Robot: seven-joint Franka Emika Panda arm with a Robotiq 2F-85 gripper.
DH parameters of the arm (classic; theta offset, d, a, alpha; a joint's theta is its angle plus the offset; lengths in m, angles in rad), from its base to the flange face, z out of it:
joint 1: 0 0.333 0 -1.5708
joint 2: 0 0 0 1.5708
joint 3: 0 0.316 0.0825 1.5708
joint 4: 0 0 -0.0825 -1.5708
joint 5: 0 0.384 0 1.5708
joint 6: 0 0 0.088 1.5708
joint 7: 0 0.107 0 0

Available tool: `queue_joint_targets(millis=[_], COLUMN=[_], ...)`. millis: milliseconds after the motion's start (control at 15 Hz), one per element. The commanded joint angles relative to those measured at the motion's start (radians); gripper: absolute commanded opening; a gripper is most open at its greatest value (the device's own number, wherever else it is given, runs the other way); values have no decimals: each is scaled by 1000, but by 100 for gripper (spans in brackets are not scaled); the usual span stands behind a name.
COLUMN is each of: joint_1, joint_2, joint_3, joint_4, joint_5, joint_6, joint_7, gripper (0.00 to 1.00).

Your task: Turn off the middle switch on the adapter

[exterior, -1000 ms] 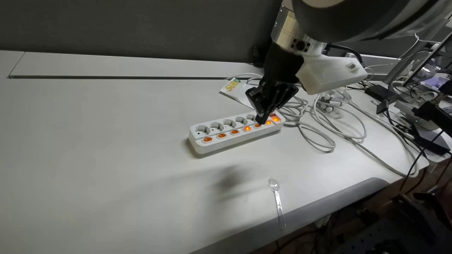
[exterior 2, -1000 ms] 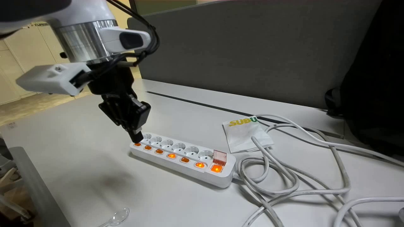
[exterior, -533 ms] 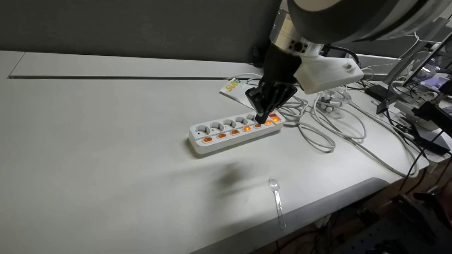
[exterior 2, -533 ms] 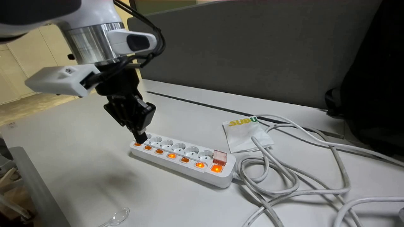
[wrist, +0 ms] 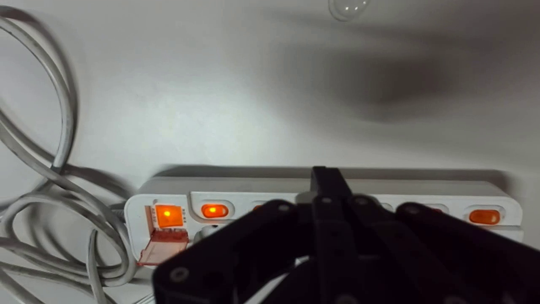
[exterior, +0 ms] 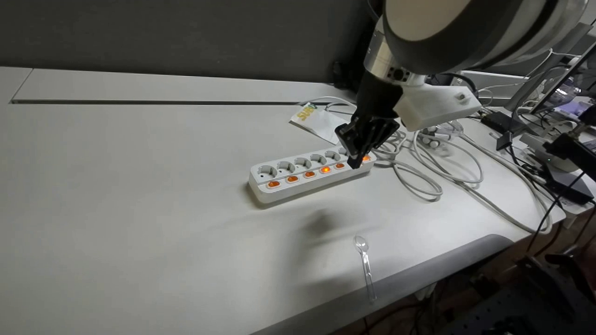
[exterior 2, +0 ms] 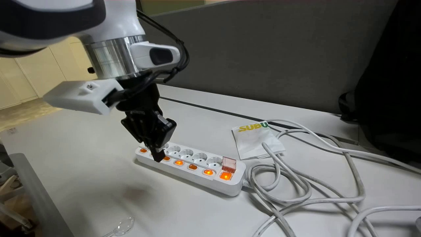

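The adapter (exterior: 321,181) is a long white strip with round sockets and a row of orange-red switches, also in an exterior view (exterior 2: 184,172) and the wrist view (wrist: 253,185). The middle switch (exterior: 326,170) is lit, also in an exterior view (exterior 2: 179,162); my gripper hides it in the wrist view. The small switch nearest the cable end (exterior 2: 208,172) and the main switch (exterior 2: 226,176) are lit too. My gripper (exterior: 355,163) is shut with nothing between its fingertips. It hangs above the adapter in an exterior view (exterior 2: 160,156) and crosses its edge in the wrist view (wrist: 331,183).
Grey-white cables (exterior: 421,186) lie coiled at the adapter's cable end, also in an exterior view (exterior 2: 296,197). A white paper packet (exterior 2: 258,141) lies behind the adapter. A clear plastic spoon (exterior: 366,265) lies near the table edge. A dark partition (exterior: 163,42) stands behind.
My gripper has moved to the right and slightly down in both exterior views. It stays shut. The adapter has not moved, and the lit middle switch looks the same.
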State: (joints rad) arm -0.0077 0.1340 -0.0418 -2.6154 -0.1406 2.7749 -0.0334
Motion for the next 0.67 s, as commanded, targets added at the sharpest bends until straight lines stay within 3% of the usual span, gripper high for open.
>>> queue_joint_targets(millis=[0,600], joint_1=[6,54], joint_2=[74,214], joint_3=[-25,-45], joint_4=[57,164], joint_5=[-44,-31], joint_6=[16,48], joint_7=[46,80], gripper=[0,0])
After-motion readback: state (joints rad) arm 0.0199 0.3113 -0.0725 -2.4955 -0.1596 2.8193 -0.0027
